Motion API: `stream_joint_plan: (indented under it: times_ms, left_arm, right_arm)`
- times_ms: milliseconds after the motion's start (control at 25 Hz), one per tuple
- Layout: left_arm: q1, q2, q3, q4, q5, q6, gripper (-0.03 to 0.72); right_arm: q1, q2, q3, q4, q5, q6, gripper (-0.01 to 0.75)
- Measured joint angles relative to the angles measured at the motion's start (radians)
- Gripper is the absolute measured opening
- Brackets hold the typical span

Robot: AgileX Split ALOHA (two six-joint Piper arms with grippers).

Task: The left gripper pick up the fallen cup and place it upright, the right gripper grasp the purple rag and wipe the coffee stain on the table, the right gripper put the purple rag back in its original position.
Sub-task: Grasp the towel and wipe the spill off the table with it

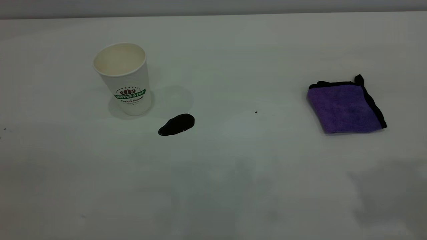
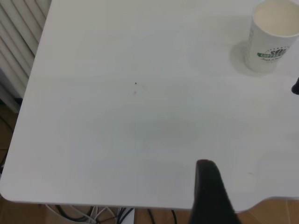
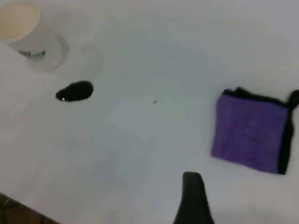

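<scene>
The cup [image 1: 122,78] stands upright on the table [image 1: 213,186] at the left, mouth up and logo facing the camera. The coffee stain [image 1: 176,124] lies on the table just to the right of and in front of the cup's base. The purple rag [image 1: 345,106] lies folded flat at the right. Neither gripper shows in the exterior view. A black part of my left gripper [image 2: 210,196] hangs over the table's edge, far from the cup [image 2: 273,37]. A black part of my right gripper [image 3: 192,198] is above bare table, near the rag [image 3: 250,137] and far from the stain [image 3: 74,91].
A tiny dark speck [image 1: 256,112] sits between the stain and the rag. The left wrist view shows the table's edge and rounded corner [image 2: 14,198], with cables [image 2: 88,214] on the floor below and a ribbed white radiator [image 2: 18,42] beside it.
</scene>
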Motion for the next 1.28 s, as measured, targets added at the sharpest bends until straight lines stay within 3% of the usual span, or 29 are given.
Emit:
stream_joint_plan:
  times_ms: [200,440,600,960,1280]
  left_arm:
    - [0.0,0.0,0.0,0.0,0.0,0.0,0.501]
    - [0.0,0.0,0.0,0.0,0.0,0.0,0.501]
    - [0.0,0.0,0.0,0.0,0.0,-0.002,0.501]
    - [0.0,0.0,0.0,0.0,0.0,-0.003,0.501]
    - [0.0,0.0,0.0,0.0,0.0,-0.003,0.501]
  right_arm:
    - [0.007,0.371,-0.155,0.027,-0.014,-0.078,0.593]
    - [0.008,0.749,-0.282,-0.033,-0.112,-0.083,0.591]
    - [0.041,0.918,-0.369,-0.167,-0.163,0.055,0.591]
    - [0.18,1.159,-0.597,-0.619,-0.105,0.495,0.591]
    - [0.183,1.277,-0.707,-0.629,-0.109,0.544,0.591]
